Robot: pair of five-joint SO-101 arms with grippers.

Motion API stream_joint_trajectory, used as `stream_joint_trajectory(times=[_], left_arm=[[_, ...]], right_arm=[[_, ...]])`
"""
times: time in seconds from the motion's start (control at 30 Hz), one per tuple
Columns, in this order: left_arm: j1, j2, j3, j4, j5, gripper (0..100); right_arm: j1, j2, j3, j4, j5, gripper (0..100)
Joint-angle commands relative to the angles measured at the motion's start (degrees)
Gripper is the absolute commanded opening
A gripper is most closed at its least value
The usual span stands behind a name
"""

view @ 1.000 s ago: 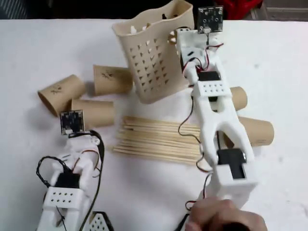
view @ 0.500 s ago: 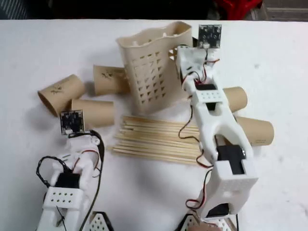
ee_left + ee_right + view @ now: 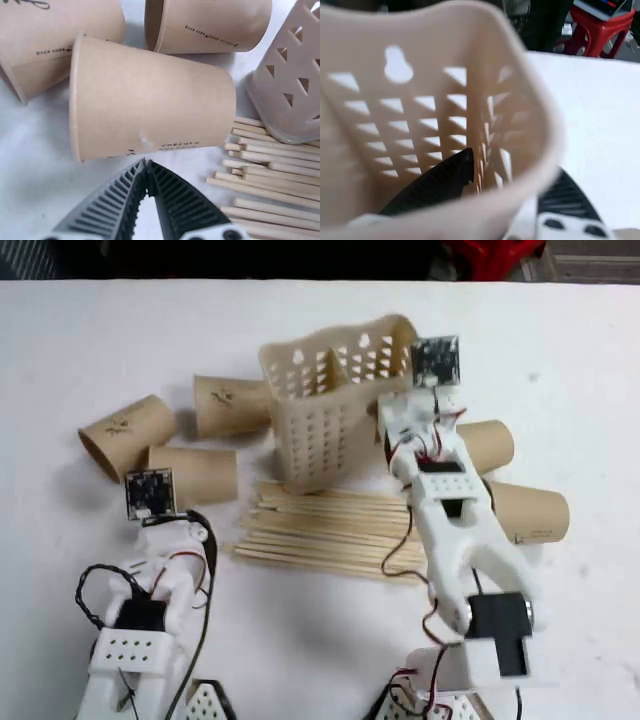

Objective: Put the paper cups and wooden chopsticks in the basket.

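Progress is approx. zero: nothing is in the basket (image 3: 320,435) yet, as far as the high view shows its inside. The basket is still tilted on the tabletop (image 3: 100,330), btw. the two groups of cups. Your right tool (image 3: 512,172) is clamped on the basket's side wall, one jaw inside and one outside. Your left tool (image 3: 146,170) has its jaws together and holds nothing. It hangs just beside the nearest cup (image 3: 150,100), and I think it does not touch it.

Left to do: all 5 paper cups lie on their sides on the tabletop.
- 3 are left of the basket: the nearest cup, the far-left cup (image 3: 122,430), and the cup by the basket (image 3: 232,405), which touches the basket wall or nearly so.
- 2 are on the right, partly under the right arm (image 3: 450,520): the upper right cup (image 3: 492,443) and the lower right cup (image 3: 535,512).

The wooden chopsticks (image 3: 320,530) lie in a flat loose bundle just in front of the basket, w/ one end under the right arm.

So 0 of 5 cups and no chopsticks are done. In my judgement you are only at positioning the basket, i.e. all the loading is ahead of you.
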State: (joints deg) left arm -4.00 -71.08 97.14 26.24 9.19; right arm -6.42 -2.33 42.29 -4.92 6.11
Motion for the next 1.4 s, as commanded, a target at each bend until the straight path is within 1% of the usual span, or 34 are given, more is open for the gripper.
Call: stream_joint_trajectory(times=[0.0, 0.3, 0.53, 0.7, 0.93, 1.1, 1.2, 1.27, 1.37], left_arm=[[0.6, -0.5, -0.1, 0.2, -0.2, 3], [0.6, -0.5, -0.1, 0.2, -0.2, 3], [0.6, -0.5, -0.1, 0.2, -0.2, 3], [0.6, -0.5, -0.1, 0.2, -0.2, 3], [0.6, -0.5, -0.1, 0.2, 0.0, 3], [7.5, -0.5, -0.1, 0.2, 0.0, 3], [9.5, -0.5, -0.1, 0.2, 0.0, 3], [9.9, -0.5, -0.1, 0.2, 0.0, 3], [9.9, -0.7, -0.1, -0.1, -0.1, 3]], right_arm=[[-0.1, -7.6, 5.5, 1.2, 3.6, 22.3], [1.1, -16.2, 14.1, 0.9, 3.2, 22.3], [0.2, -16.7, 14.2, -11.5, 3.1, 22.2], [-1.3, -16.9, 15.1, -11.5, 3.1, 22.2], [-0.8, -16.7, 17.1, -11.5, 3.6, 22.2], [-1.7, -16.9, 20.1, -11.8, 3.2, 22.2], [-2.2, -17.1, 20.2, -11.8, 3.1, 22.1], [-2.2, -17.0, 20.2, -11.8, 3.1, 19.2], [-1.9, -17.2, 20.5, -11.8, 3.1, 10.9]])
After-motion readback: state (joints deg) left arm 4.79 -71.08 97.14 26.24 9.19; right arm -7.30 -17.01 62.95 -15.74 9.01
